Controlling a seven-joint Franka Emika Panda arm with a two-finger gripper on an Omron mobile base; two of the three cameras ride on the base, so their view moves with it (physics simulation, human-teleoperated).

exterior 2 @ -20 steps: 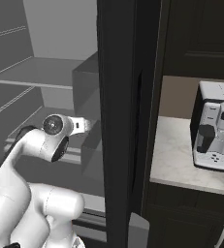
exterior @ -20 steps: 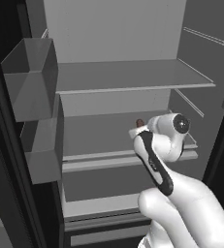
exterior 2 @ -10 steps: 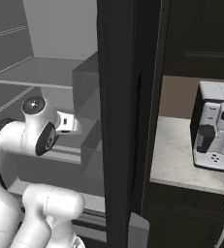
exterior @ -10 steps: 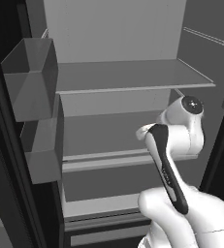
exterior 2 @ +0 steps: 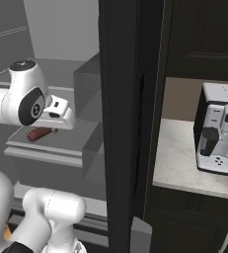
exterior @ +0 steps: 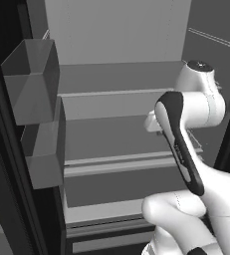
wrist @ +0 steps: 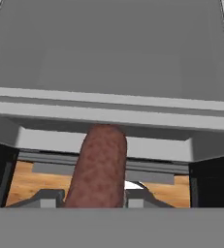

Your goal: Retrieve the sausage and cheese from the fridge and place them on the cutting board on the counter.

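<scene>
The fridge (exterior: pixel 121 74) stands open with its light grey shelves bare. My gripper (exterior 2: pixel 42 132) is in front of the shelves, shut on the sausage (exterior 2: pixel 39 134), a dark reddish-brown cylinder. In the hand view the sausage (wrist: pixel 100 167) rises from between the fingers at my gripper (wrist: pixel 98 199) and points at the shelf's front edge (wrist: pixel 108 114). In the left base view the arm's own wrist (exterior: pixel 196 99) hides the fingers. The cheese and the cutting board are out of view. The marble counter (exterior 2: pixel 182 158) lies right of the fridge.
Two grey door bins (exterior: pixel 34 82) hang on the left fridge door. The black right fridge door (exterior 2: pixel 128 123) stands edge-on between the arm and the counter. A white coffee machine (exterior 2: pixel 221 129) stands on the counter under dark wall cabinets (exterior 2: pixel 204 34).
The arm has straightened up and the hand has drawn back from over the middle shelf to in front of the shelves, carrying the sausage with it.
</scene>
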